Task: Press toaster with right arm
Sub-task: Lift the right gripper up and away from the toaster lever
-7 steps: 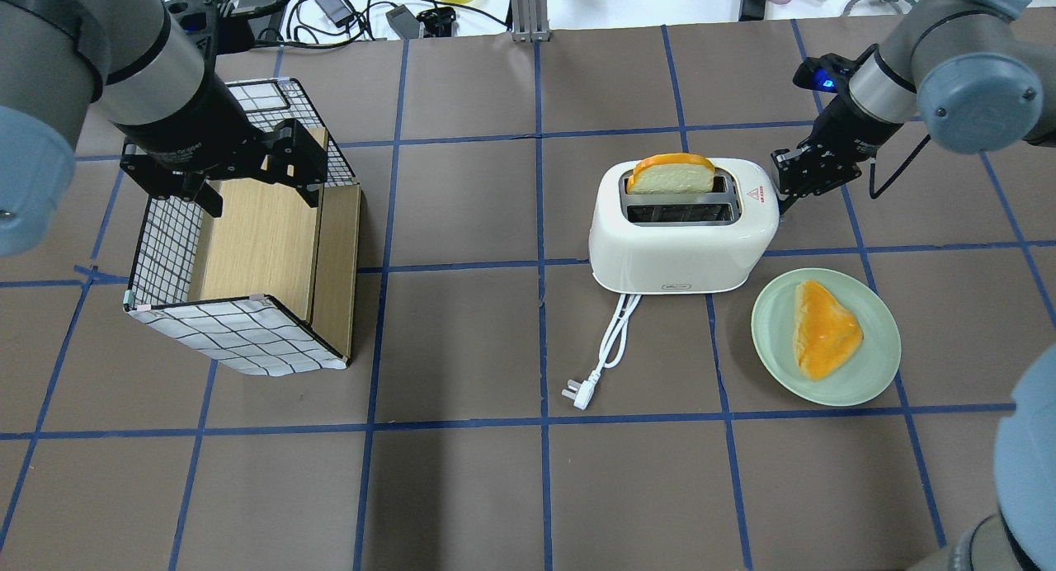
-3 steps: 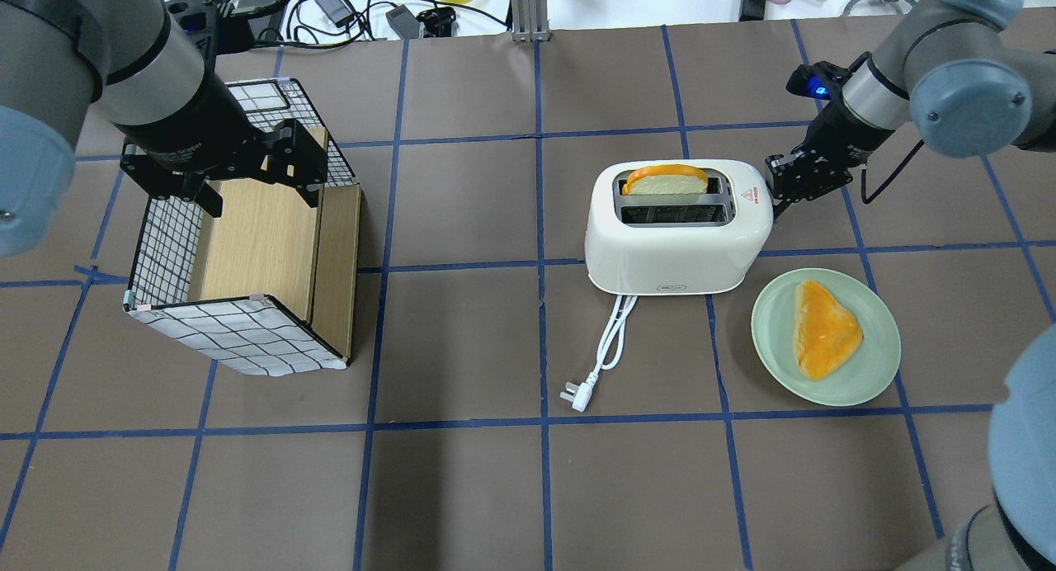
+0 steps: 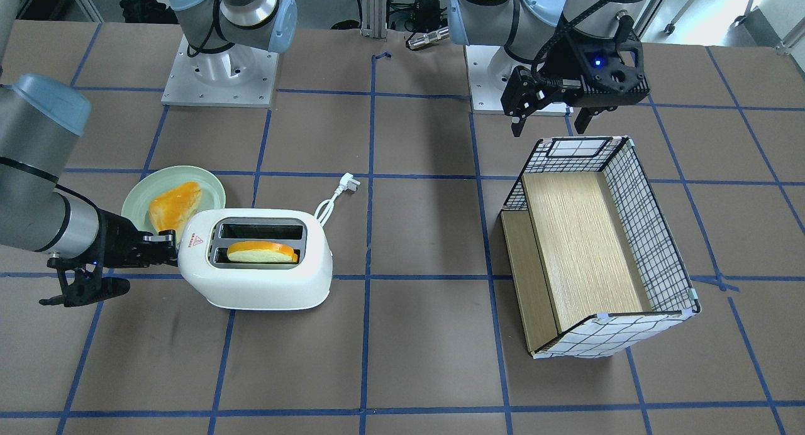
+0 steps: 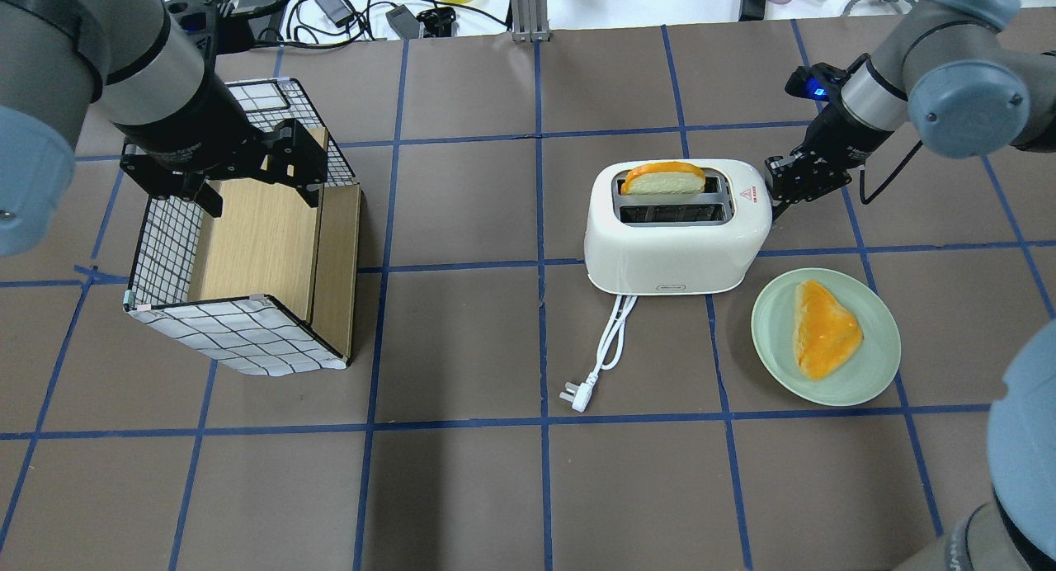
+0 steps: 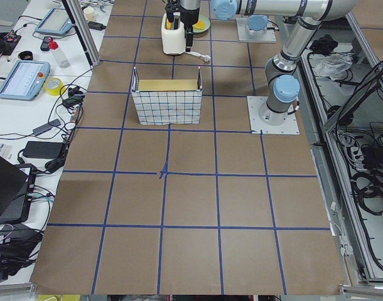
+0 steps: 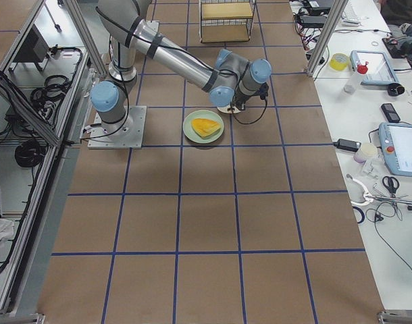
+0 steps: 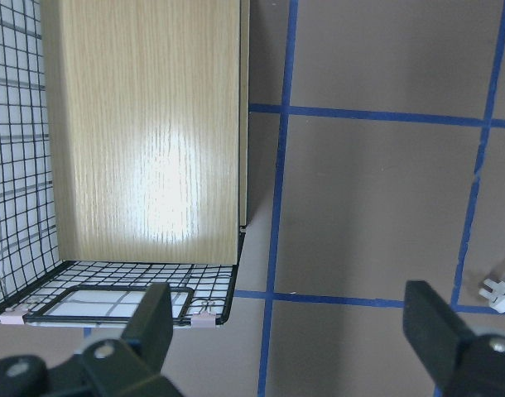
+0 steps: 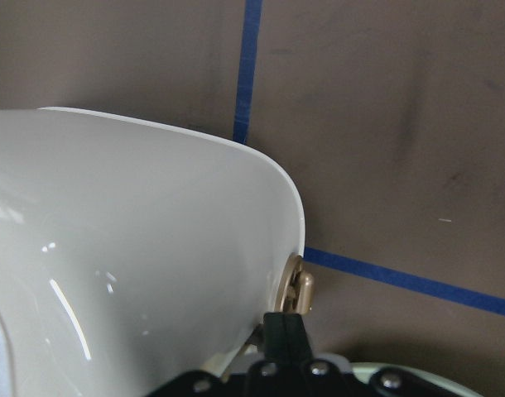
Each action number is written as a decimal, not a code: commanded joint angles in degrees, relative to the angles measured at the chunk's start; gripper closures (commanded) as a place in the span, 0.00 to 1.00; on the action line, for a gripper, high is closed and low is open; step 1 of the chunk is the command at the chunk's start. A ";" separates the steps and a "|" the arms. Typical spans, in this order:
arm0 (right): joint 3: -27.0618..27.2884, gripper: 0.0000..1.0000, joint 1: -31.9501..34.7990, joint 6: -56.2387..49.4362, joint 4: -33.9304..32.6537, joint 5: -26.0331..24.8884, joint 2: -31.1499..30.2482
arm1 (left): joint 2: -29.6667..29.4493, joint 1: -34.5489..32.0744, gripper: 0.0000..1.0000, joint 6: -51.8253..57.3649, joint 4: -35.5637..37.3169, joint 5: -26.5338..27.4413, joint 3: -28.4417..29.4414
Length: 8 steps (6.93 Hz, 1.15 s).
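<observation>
The white toaster [image 4: 676, 249] stands right of the table's middle, with a bread slice [image 4: 662, 179] sunk low in its far slot. It also shows in the front view [image 3: 251, 284]. My right gripper [image 4: 784, 187] is shut and sits low against the toaster's right end, below the red triangle mark [image 4: 751, 195]. In the right wrist view its fingertips [image 8: 283, 331] touch the toaster's end [image 8: 137, 273] just beside the small knob [image 8: 298, 289]. My left gripper [image 4: 247, 171] is open and empty, held above the wire basket's far end.
A green plate [image 4: 874, 365] with an orange-topped bread slice [image 4: 825, 327] lies just in front and right of the toaster. The white cord and plug [image 4: 577, 392] trail toward me. The wire basket with wooden shelf [image 4: 239, 332] stands at the left.
The bread slice has sunk into the slot. My right gripper has moved down and left against the toaster's end, and the toaster has shifted slightly left. The left arm has not moved.
</observation>
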 commanded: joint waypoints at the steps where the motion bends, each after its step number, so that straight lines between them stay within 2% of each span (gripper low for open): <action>1: -0.66 0.92 0.00 1.45 0.00 -0.77 -0.87 | 0.00 0.00 0.00 0.00 0.00 0.00 0.00; 2: -1.18 0.79 0.00 3.81 0.17 -1.47 -3.23 | 0.00 0.00 0.00 0.00 0.00 0.00 0.00; 3: -1.36 0.70 0.00 7.66 0.35 -3.22 -6.30 | 0.00 0.00 0.00 0.00 0.00 0.00 0.00; 6: -1.54 0.55 0.17 12.43 2.19 -5.07 -11.76 | 0.00 0.00 0.00 0.00 0.00 0.00 0.00; 7: -3.11 0.46 0.17 13.58 4.11 -6.30 -13.34 | 0.00 0.00 0.00 0.00 0.00 0.00 0.00; 8: -5.56 0.29 0.43 13.94 5.26 -9.79 -14.31 | 0.00 0.00 0.00 0.00 0.00 0.00 0.00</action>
